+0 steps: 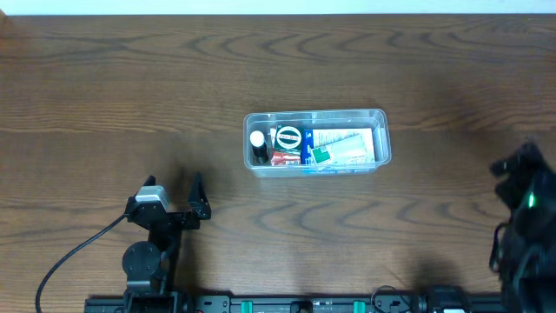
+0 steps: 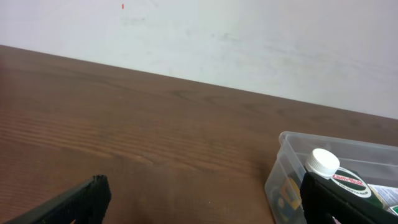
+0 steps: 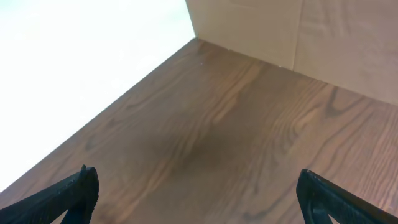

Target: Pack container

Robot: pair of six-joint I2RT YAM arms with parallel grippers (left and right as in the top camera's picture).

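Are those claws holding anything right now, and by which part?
Nothing is held: the left gripper and right gripper are both open and empty, away from the container.

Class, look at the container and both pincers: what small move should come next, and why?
Probably just bring the right arm to rest and leave the left parked. The small packaged items I can see all lie inside the container. The left pincer and right pincer stand open, empty and well away from it, so packing looks finished.
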